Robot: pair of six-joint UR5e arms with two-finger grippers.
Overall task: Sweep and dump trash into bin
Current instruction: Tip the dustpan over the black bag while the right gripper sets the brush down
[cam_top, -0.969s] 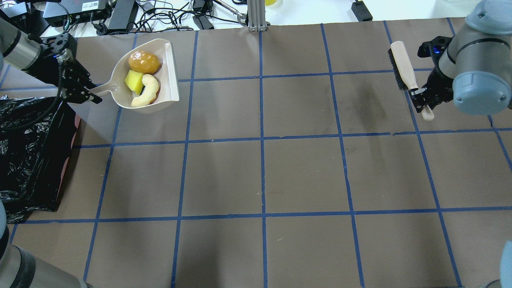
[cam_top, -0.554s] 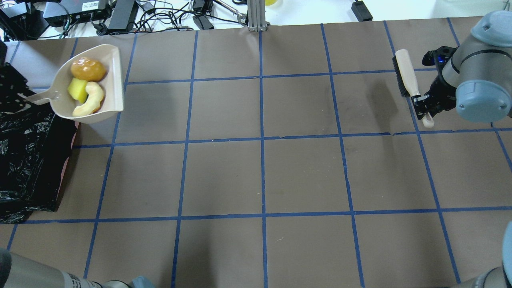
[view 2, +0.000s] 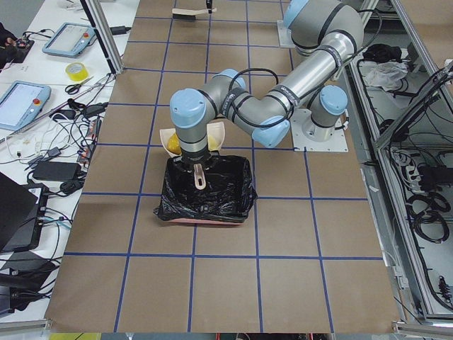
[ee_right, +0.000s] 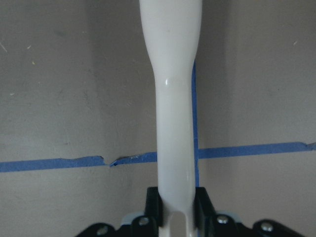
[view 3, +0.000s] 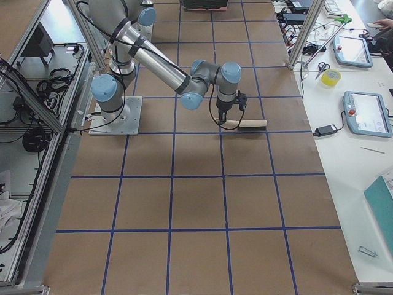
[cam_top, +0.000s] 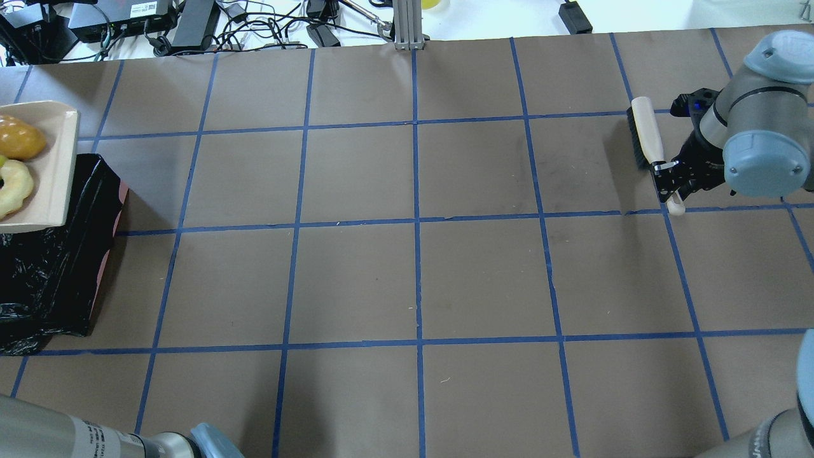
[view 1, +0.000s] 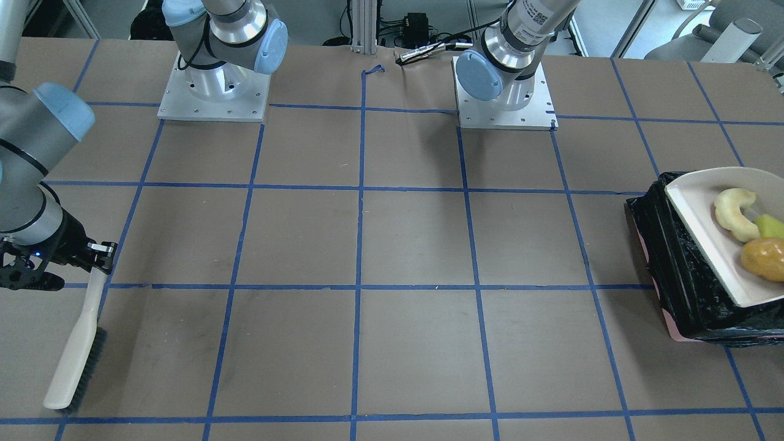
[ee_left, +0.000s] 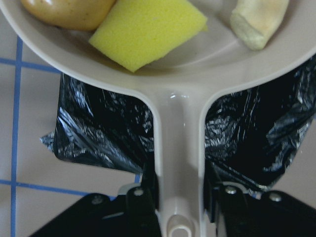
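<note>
Clamping the dustpan handle (ee_left: 178, 163) over the bin (ee_left: 98, 133), left fingers (ee_left: 145, 197), right fingers (ee_right: 153, 201) pinching brush handle (ee_right: 174, 123).

The bin (cam_top: 57, 280) stands in the left part of the table (cam_top: 413, 280), midway between the robot's edge and the far edge. Over it hangs the dustpan (cam_top: 60, 172), handle toward the left end, in the left gripper (ee_left: 180, 207). In the pan the lump (cam_top: 19, 137) lies far-side, the half-ring (cam_top: 14, 187) robot-side, the wedge (ee_left: 148, 29) between, nearer the handle. The brush (cam_top: 645, 137), in the right gripper (cam_top: 669, 180), is near the right end, head toward the far edge.
</note>
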